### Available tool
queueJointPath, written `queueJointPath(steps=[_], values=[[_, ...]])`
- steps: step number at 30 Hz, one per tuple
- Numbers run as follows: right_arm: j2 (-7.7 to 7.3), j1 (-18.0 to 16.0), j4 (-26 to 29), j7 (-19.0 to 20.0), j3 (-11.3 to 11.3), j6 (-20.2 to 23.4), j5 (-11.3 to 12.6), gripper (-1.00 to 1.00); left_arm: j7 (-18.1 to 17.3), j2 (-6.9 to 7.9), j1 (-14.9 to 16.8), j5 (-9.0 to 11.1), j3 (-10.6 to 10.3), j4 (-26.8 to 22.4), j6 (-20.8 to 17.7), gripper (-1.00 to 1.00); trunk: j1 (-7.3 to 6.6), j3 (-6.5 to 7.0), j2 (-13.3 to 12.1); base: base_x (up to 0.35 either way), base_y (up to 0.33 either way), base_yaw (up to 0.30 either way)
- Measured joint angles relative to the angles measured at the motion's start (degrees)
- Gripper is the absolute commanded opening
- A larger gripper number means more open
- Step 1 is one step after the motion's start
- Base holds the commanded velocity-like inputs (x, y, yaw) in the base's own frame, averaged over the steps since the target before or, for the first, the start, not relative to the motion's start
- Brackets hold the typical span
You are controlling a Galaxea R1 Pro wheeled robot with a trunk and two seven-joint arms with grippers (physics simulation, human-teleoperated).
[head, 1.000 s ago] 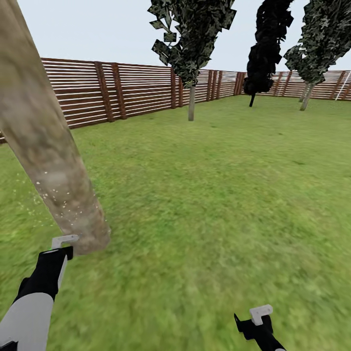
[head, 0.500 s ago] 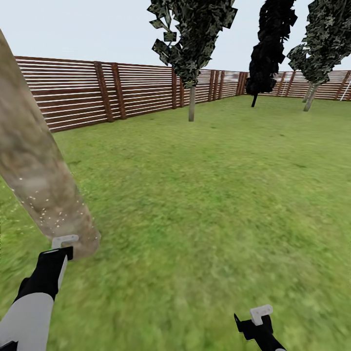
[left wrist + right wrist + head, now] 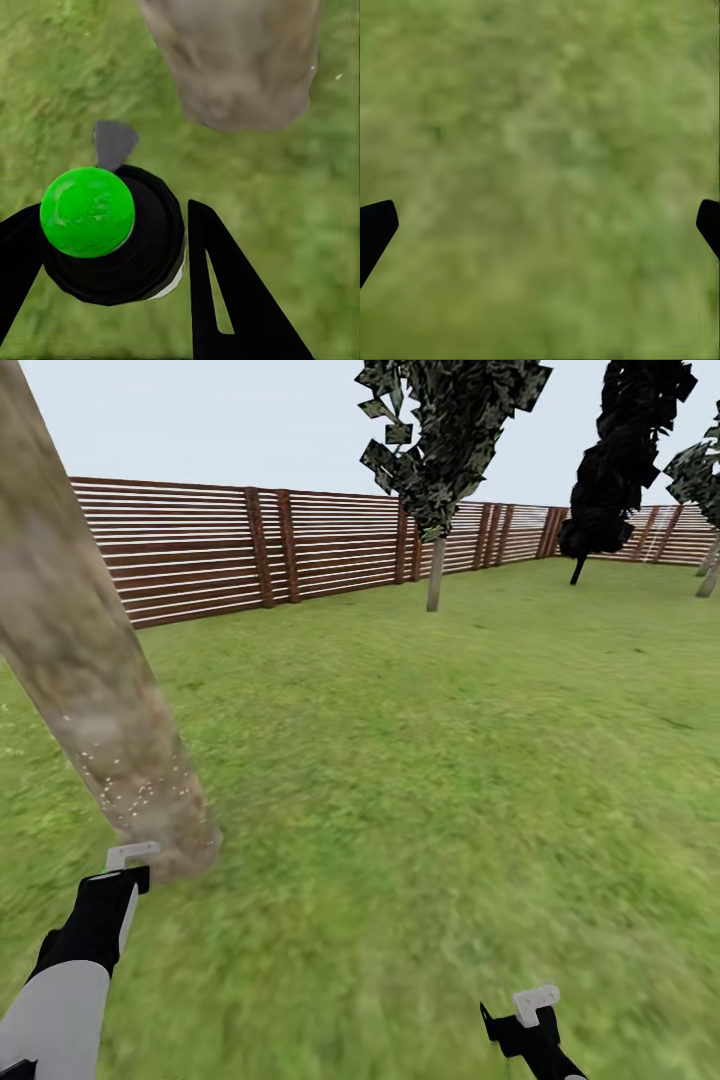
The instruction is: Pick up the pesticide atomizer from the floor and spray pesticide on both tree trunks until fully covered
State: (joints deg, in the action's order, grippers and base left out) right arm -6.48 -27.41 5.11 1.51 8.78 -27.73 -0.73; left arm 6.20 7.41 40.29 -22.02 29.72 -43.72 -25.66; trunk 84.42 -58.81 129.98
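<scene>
While the atomizer (image 3: 112,240) — a black bottle, its top showing green in the left wrist view — sits clamped between the left gripper's (image 3: 112,300) fingers, it points at the trunk (image 3: 95,690) base, just beside it. White specks (image 3: 130,795) dot the lower bark. The right gripper (image 3: 540,225) hangs spread wide over grass (image 3: 450,760); a fence (image 3: 200,550) stands behind.

Green grass (image 3: 450,780) covers the ground across most of the picture. A thick, blotchy tree trunk (image 3: 90,660) stands in it at the left, with white specks (image 3: 130,795) near its wide base. Far back, more trees (image 3: 436,575) grow out of the grass. A brown slat fence (image 3: 250,550) stands at its far edge.
</scene>
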Motion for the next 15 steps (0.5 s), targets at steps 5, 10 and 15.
queueJointPath(steps=[5, 10, 15], values=[[0.0, 0.0, 0.0, 0.0, 0.0, 0.0, 0.0, 1.0, -0.1, 0.0, 0.0, 0.1, 0.0, 0.1, -0.1, -1.0, 0.0, 0.0, 0.0, 0.117, -0.253, 0.265], [-0.01, 0.0, 0.0, 0.0, 0.0, 0.0, 0.0, 1.0, -0.2, 0.05, 0.0, 0.1, 0.1, 0.1, -0.2, -1.0, 0.0, 0.0, 0.0, 0.114, -0.255, 0.095], [-0.01, 0.0, 0.0, 0.0, 0.0, 0.0, 0.0, 1.0, -0.2, 0.08, 0.0, 0.0, 0.0, 0.9, -0.2, -1.0, 0.0, 0.0, 0.0, 0.116, -0.255, 0.002]])
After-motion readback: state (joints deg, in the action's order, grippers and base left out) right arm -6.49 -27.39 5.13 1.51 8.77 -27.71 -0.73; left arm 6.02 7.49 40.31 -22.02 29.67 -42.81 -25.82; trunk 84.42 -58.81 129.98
